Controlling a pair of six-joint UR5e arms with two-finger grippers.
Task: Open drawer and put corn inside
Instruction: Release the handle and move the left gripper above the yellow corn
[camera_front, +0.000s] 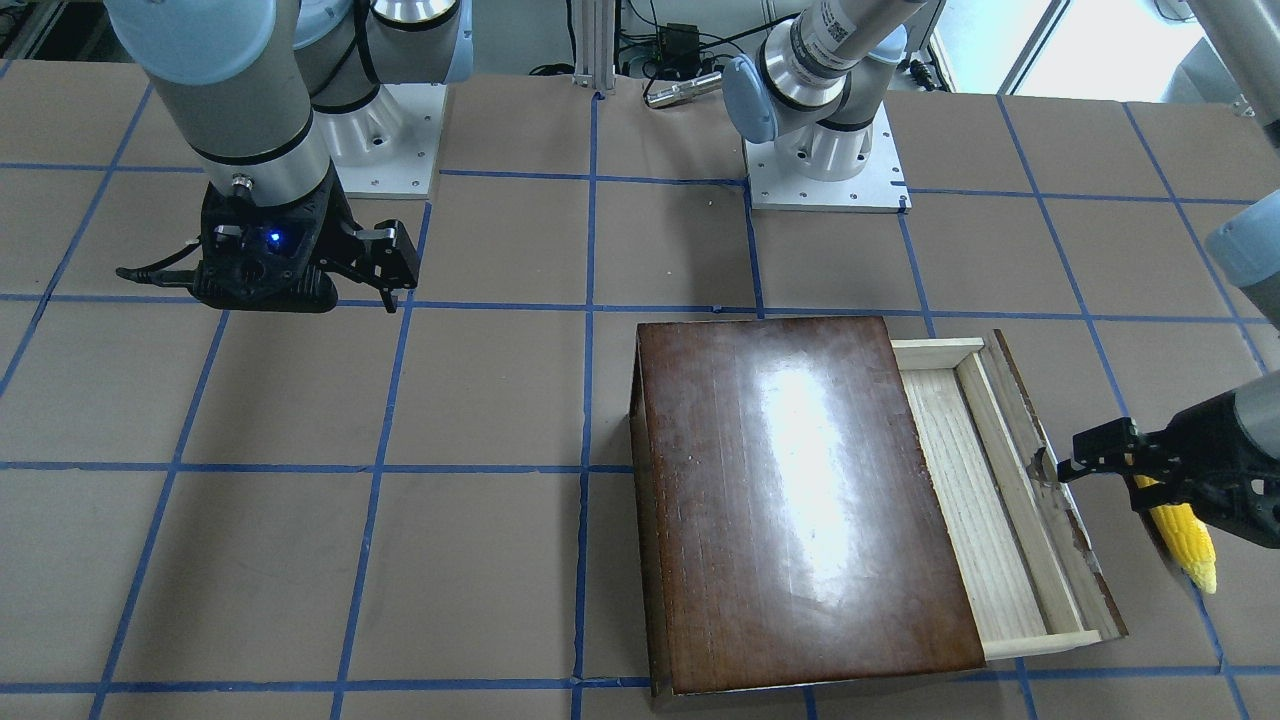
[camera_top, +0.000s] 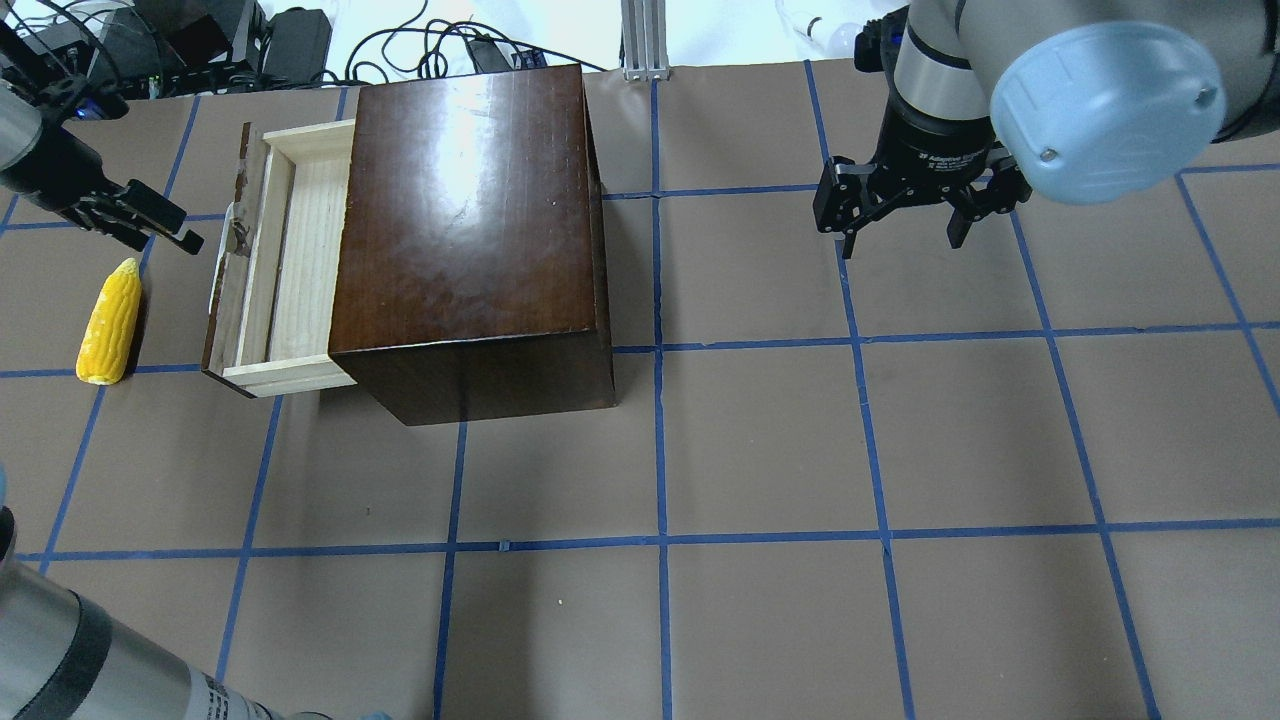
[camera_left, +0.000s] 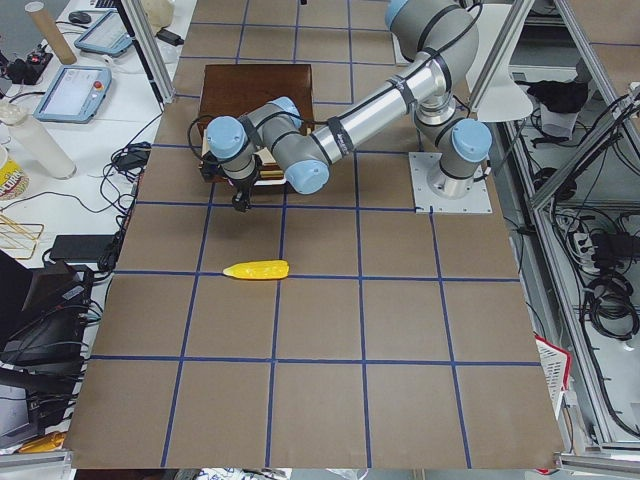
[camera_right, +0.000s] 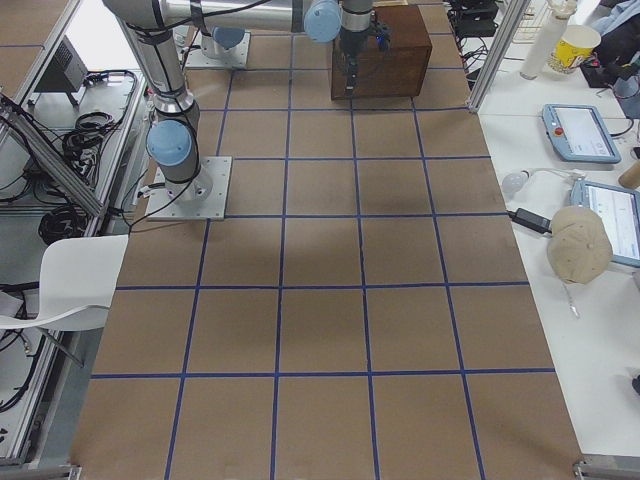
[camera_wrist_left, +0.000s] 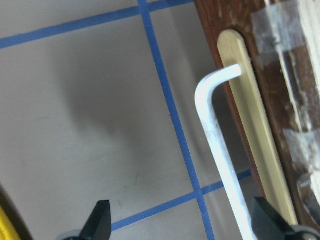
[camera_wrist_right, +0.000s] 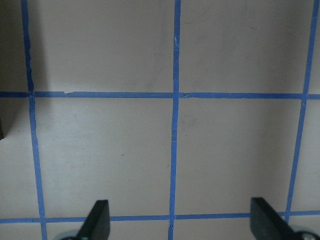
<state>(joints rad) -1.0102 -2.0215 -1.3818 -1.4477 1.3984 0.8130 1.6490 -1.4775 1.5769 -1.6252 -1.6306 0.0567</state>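
From overhead, the drawer (camera_top: 310, 250) stands partly out of the dark box (camera_top: 470, 200), and only its bare pale wood floor shows inside. The corn (camera_top: 110, 322) lies whole on the table (camera_top: 760, 440), outside the drawer, beyond its front panel on the side away from the box. The front-facing camera sees only part of the cob, the rest hidden behind the left gripper (camera_top: 160, 222). Only the left wrist camera shows the white handle (camera_wrist_left: 215, 130) between that gripper's spread fingertips (camera_wrist_left: 102, 220), nearer one of them and gripped by neither. The right gripper (camera_top: 902, 235), well away on the box's other side, hangs released over bare table.
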